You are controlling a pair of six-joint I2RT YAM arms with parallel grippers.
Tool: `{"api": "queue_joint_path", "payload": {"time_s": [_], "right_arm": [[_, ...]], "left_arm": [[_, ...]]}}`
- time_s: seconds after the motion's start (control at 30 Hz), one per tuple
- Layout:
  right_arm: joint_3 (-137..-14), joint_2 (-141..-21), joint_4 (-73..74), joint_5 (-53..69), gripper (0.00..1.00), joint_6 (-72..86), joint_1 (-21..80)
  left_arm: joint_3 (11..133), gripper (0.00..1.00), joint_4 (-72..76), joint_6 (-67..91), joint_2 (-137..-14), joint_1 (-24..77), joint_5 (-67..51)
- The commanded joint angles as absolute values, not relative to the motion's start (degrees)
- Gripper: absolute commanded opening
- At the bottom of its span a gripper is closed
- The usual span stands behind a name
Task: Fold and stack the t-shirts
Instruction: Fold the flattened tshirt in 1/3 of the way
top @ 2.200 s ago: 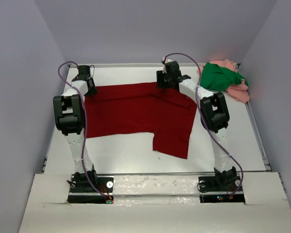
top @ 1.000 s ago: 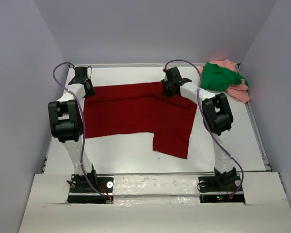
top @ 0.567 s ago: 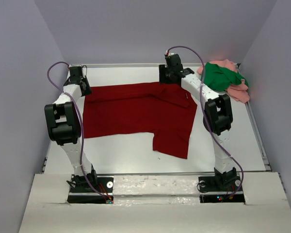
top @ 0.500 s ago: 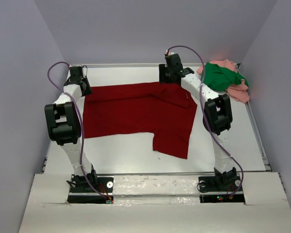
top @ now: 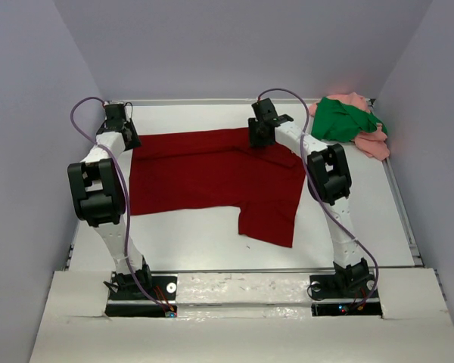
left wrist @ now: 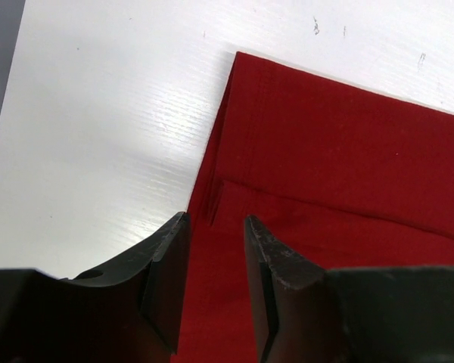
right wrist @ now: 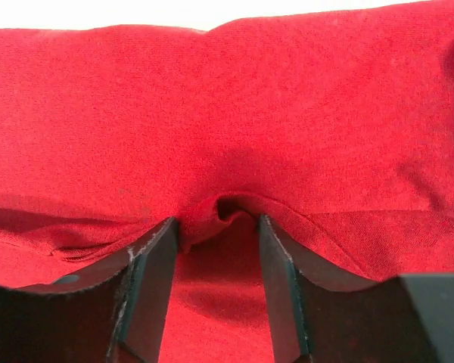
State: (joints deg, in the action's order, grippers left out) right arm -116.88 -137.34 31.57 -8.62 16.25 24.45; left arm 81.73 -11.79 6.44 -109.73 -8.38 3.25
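Observation:
The dark red t-shirt (top: 212,174) lies spread flat on the white table (top: 189,234), with one part hanging toward the front at right. My left gripper (top: 125,141) is at its far left corner. In the left wrist view the gripper (left wrist: 216,227) is slightly open over the shirt's left edge (left wrist: 234,128), holding nothing. My right gripper (top: 259,138) is on the fold just in front of the shirt's far edge. In the right wrist view the gripper (right wrist: 218,227) is open, its fingertips (right wrist: 157,257) pressed into the red cloth (right wrist: 227,113), with a small ridge of cloth between them.
The bright green t-shirt (top: 340,121) lies crumpled on top of the salmon pink t-shirt (top: 372,144) at the table's back right corner. Grey walls close in the table on three sides. Both arm bases stand at the near edge.
The right gripper reached toward the far edge, then came back down onto the red shirt's fold just in front of it, while the left one shifted slightly left at the corner. The right one now puckers the cloth. The shirt has barely shifted.

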Motion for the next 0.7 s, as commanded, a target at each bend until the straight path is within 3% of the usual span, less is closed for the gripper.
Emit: {"api": "queue_joint_path", "payload": {"time_s": [0.0, 0.13, 0.37, 0.67], "right_arm": [[-119.4, -136.9, 31.9, -9.8, 0.50, 16.8, 24.8], [-120.1, -136.9, 31.8, -10.7, 0.39, 16.0, 24.8], [-122.1, -137.7, 31.6, -10.5, 0.00, 15.2, 24.8], [-119.8, -134.3, 31.1, -10.7, 0.00, 16.0, 24.8]], "left_arm": [[81.2, 0.45, -10.9, 6.2, -106.1, -8.9, 3.0], [81.3, 0.45, -10.8, 6.2, -106.3, -9.1, 2.9], [81.9, 0.45, -11.0, 6.2, -107.0, -9.3, 2.8], [82.7, 0.45, -10.3, 9.9, -108.5, -12.0, -1.7]]}}
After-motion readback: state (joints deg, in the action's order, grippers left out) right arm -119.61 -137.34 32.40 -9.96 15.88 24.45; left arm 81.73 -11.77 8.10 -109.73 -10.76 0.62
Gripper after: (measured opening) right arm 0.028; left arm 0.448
